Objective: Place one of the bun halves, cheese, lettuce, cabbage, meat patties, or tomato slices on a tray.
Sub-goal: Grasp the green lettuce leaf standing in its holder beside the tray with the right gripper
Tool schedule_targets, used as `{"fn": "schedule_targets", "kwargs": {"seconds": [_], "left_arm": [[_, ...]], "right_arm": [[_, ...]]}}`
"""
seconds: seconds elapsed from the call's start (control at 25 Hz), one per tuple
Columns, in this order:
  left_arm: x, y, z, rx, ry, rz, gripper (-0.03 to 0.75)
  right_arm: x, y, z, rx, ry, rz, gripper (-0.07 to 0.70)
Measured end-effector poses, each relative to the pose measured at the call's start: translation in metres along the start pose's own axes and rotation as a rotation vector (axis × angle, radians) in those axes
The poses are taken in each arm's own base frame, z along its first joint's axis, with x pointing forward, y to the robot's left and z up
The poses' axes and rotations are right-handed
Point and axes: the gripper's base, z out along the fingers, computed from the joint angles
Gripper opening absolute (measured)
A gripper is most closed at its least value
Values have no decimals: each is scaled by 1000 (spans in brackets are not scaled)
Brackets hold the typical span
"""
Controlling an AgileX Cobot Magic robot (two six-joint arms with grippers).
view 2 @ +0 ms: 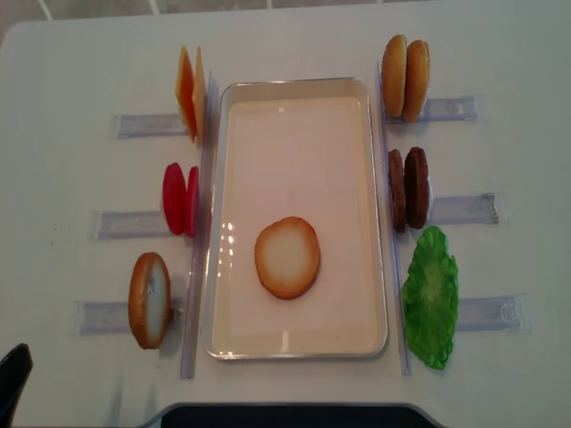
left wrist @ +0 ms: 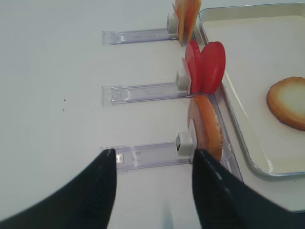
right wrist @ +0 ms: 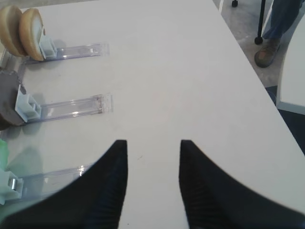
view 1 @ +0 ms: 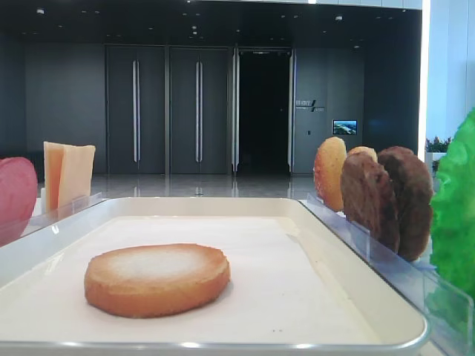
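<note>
The tray [view 2: 296,348] is lying lengthwise down the middle of the table [view 2: 71,62], and one bun half [view 2: 286,257] is already resting flat on its liner, pale face up, toward the near end. The remaining items are being held upright in clear plastic dividers [view 2: 464,209] on both sides: cheese [view 2: 187,94], tomato slices [view 2: 178,198] and a single bun half [view 2: 149,299] on the left; two bun halves [view 2: 405,65], meat patties [view 2: 408,187] and lettuce [view 2: 430,297] on the right.

The left gripper [left wrist: 153,191] is being held with its fingers apart and nothing between them, just short of the single bun half [left wrist: 208,131], which is standing on edge ahead and slightly right, its flat faces along the line of approach. The right gripper [right wrist: 153,186] is likewise being held with fingers parted and empty, above bare table, with the patties [right wrist: 8,102] and lettuce [right wrist: 3,152] well off to its left. The left arm is judged the nearer to any piece. The divider's white clip [left wrist: 185,142] and the tray rim are standing close beside that bun.
</note>
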Motion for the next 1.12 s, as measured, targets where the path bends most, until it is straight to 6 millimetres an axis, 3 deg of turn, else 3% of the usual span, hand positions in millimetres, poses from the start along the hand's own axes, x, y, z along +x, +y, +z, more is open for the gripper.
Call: {"fn": "schedule_targets", "kwargs": {"seconds": [0.76, 1.12], "left_arm": [[0, 0, 0, 0, 0, 0, 391], [0, 0, 0, -1, 0, 0, 391]], "right_arm": [[-2, 1, -2, 0, 68, 4, 284], [-59, 16, 25, -23, 330, 5, 284]]}}
